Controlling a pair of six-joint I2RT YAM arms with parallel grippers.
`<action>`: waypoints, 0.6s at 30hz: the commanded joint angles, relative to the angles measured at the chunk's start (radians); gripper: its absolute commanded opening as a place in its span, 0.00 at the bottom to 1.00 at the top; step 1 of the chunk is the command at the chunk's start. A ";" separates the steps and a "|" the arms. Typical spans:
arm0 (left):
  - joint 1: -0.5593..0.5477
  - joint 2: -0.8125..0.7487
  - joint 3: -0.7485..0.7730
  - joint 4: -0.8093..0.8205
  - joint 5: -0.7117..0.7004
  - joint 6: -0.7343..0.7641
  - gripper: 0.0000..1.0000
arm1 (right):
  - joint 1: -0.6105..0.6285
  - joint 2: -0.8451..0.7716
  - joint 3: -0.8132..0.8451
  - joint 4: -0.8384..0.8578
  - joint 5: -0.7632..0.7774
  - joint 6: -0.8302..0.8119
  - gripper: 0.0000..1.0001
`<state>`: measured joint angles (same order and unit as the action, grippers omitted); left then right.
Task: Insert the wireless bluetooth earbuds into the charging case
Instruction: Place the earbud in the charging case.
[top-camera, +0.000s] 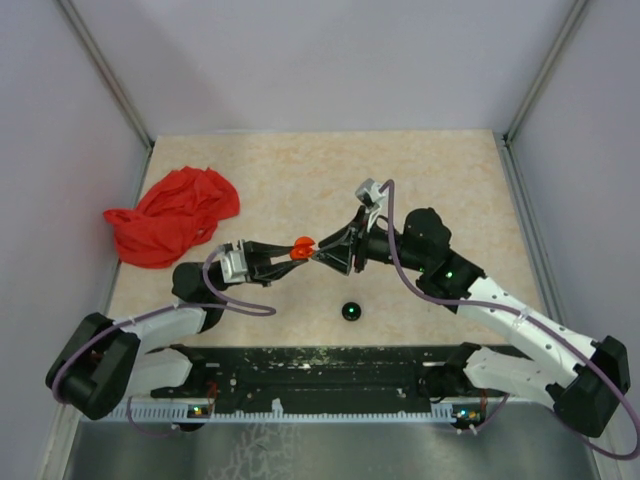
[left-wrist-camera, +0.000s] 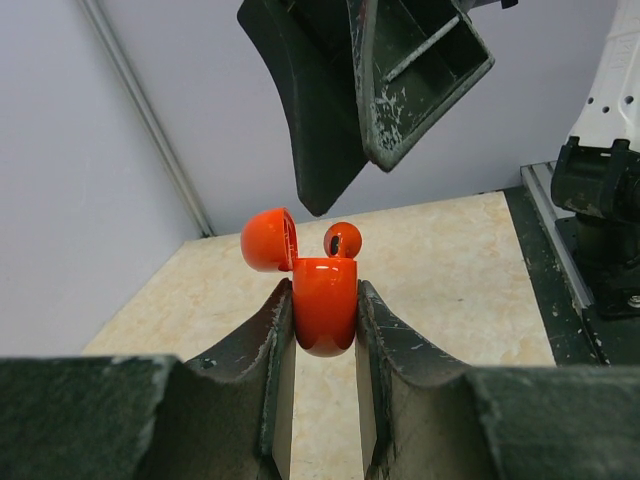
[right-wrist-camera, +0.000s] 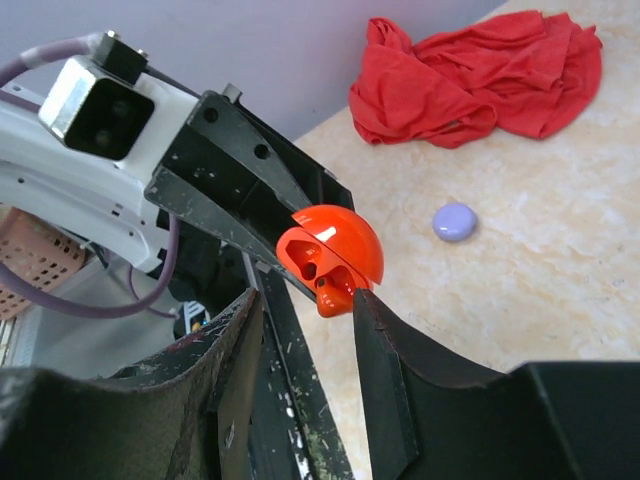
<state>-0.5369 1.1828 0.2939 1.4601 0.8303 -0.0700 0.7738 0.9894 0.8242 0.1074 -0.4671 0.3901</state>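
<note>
A crumpled red cloth (top-camera: 170, 215) lies at ten o'clock on the bench (top-camera: 420, 170). Near the centre, raised off the bench, the left claw (left-wrist-camera: 323, 292) is clamped on the body of the orange-red charging case (left-wrist-camera: 325, 312), whose lid stands open toward twelve o'clock. A red earbud (left-wrist-camera: 342, 240) sits at the case's mouth, at one o'clock. The right claw (right-wrist-camera: 305, 293), fingers apart, hangs close over it. A black disc (top-camera: 350, 311) lies at five o'clock from the case.
</note>
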 joint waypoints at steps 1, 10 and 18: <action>-0.005 0.001 -0.003 0.052 -0.002 -0.024 0.01 | -0.006 0.010 0.013 0.123 -0.038 0.034 0.42; -0.005 -0.007 -0.004 0.044 -0.005 -0.015 0.01 | -0.007 0.022 0.025 0.052 -0.013 0.026 0.39; -0.005 -0.003 0.001 0.046 0.002 -0.025 0.01 | -0.007 0.046 0.022 0.067 -0.035 0.023 0.39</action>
<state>-0.5369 1.1828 0.2939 1.4601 0.8307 -0.0788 0.7738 1.0218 0.8242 0.1249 -0.4885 0.4152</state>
